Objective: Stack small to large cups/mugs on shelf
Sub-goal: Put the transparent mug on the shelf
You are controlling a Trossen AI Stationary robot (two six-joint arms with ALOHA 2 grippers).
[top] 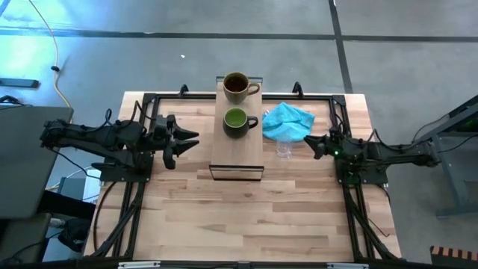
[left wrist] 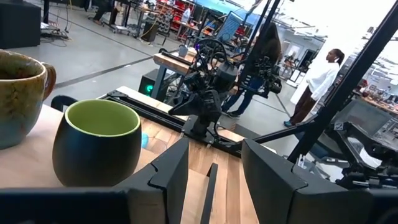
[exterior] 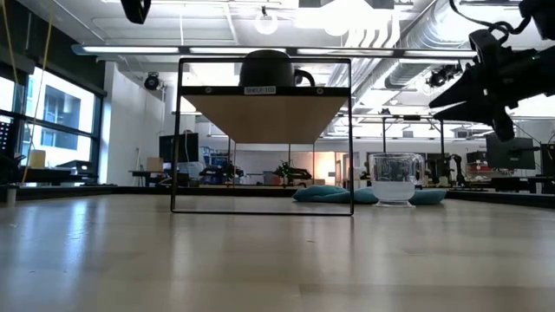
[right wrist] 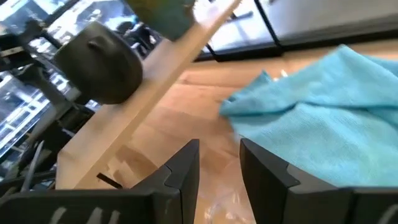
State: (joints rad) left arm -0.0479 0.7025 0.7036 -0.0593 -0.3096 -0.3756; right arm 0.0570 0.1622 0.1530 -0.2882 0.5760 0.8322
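Note:
The shelf (top: 237,142) is a light-wood board on a dark frame, raised above the table. A brown-tan mug (top: 237,86) stands on its far end, and a dark green mug (top: 237,121) stands behind it toward the near side. Both stand upright on their bases. A tiny clear glass cup (top: 284,149) stands on the table right of the shelf, at the near edge of the turquoise cloth (top: 287,121). My left gripper (top: 193,142) is open, left of the shelf, level with the green mug (left wrist: 96,149). My right gripper (top: 311,143) is open, just right of and above the glass cup (exterior: 395,178).
The turquoise cloth (right wrist: 323,130) lies crumpled on the table between the shelf and my right arm. Dark rails (top: 149,101) run along the table's left, right and far sides. People stand in the room beyond the table (left wrist: 320,78). The table's near half (top: 239,217) is bare wood.

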